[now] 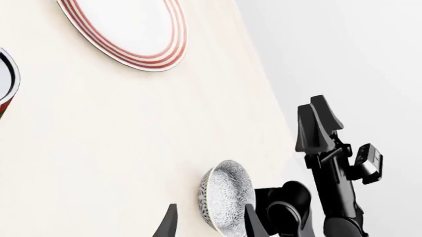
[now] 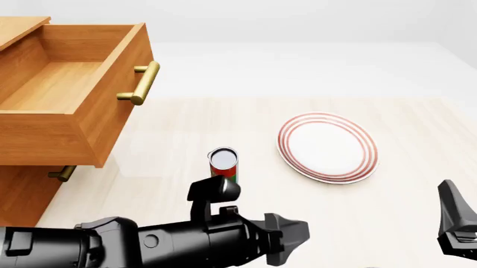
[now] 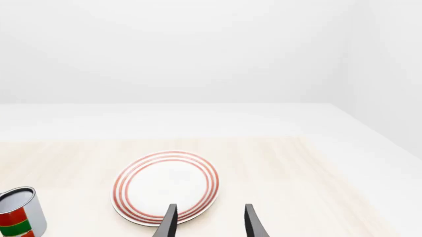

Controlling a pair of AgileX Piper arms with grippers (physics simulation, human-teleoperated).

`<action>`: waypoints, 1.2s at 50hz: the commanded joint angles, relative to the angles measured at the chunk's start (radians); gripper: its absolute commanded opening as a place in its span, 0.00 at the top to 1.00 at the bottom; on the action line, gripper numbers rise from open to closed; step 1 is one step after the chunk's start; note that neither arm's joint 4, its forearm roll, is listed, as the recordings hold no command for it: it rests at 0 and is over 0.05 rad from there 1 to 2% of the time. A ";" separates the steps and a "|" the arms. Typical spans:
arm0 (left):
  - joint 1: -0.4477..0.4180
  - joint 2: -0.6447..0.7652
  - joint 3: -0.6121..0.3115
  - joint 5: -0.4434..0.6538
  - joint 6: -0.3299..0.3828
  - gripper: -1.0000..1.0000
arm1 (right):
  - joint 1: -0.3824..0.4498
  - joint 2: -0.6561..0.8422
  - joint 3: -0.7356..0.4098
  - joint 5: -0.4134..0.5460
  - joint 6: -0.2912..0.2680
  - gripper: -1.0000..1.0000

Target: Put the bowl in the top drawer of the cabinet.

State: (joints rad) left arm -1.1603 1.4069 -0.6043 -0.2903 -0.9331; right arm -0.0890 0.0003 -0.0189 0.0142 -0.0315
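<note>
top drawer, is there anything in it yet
No, the top drawer is pulled open and only its bare wooden floor shows in the front view.

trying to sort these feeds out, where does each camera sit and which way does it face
Front view: fixed above and behind the arms, facing forward and down at the pulled-out top drawer, can and plate; the left arm crosses the bottom, the right tool shows at the right edge.
Left wrist view: behind the left tool, open, facing the bowl; the right arm shows beyond.
Right wrist view: behind the right tool, open, facing the plate.
Shared: all three show the plate and can.
</note>
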 commanded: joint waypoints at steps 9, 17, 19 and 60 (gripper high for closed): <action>-0.015 0.121 -0.018 -0.062 -0.056 0.00 | 0.000 0.000 0.000 0.000 0.000 0.00; -0.020 0.177 -0.036 -0.077 -0.064 0.00 | 0.000 0.000 0.000 0.000 0.000 0.00; -0.023 0.186 -0.040 -0.079 -0.066 0.00 | 0.000 0.000 0.000 0.000 0.000 0.00; -0.076 0.304 -0.117 -0.074 -0.081 0.00 | 0.000 0.000 0.000 0.000 0.000 0.00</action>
State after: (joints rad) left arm -1.2204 1.6902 -0.7041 -0.3686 -1.0127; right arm -0.0890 0.0003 -0.0189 0.0141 -0.0316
